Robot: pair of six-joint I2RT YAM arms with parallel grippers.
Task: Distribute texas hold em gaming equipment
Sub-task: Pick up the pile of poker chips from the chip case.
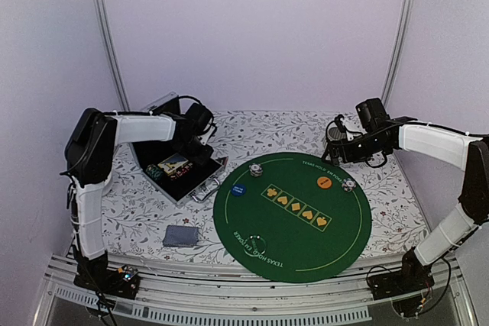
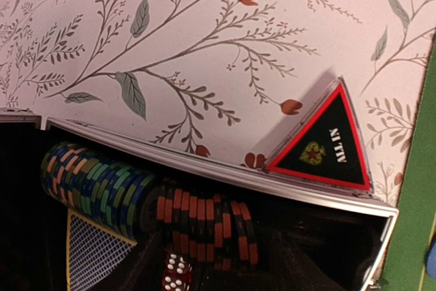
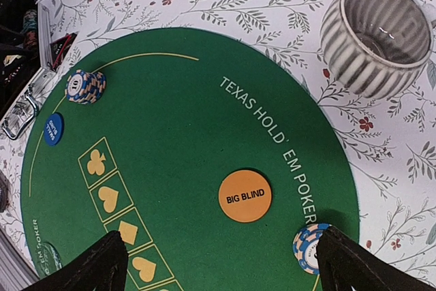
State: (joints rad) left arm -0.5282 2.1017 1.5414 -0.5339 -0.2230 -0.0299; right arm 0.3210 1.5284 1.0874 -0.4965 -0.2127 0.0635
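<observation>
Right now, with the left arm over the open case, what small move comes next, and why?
Probably lower the left end effector toward the red-and-black chip row in the case: its wrist view looks right onto that row, and the mat holds only a few stacks.

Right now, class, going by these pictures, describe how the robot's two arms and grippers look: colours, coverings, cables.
Both the left arm and right arm are black with white sleeves on the long links. Thin black cables loop at the wrists and bases. The right gripper shows dark, blunt fingers.
</observation>
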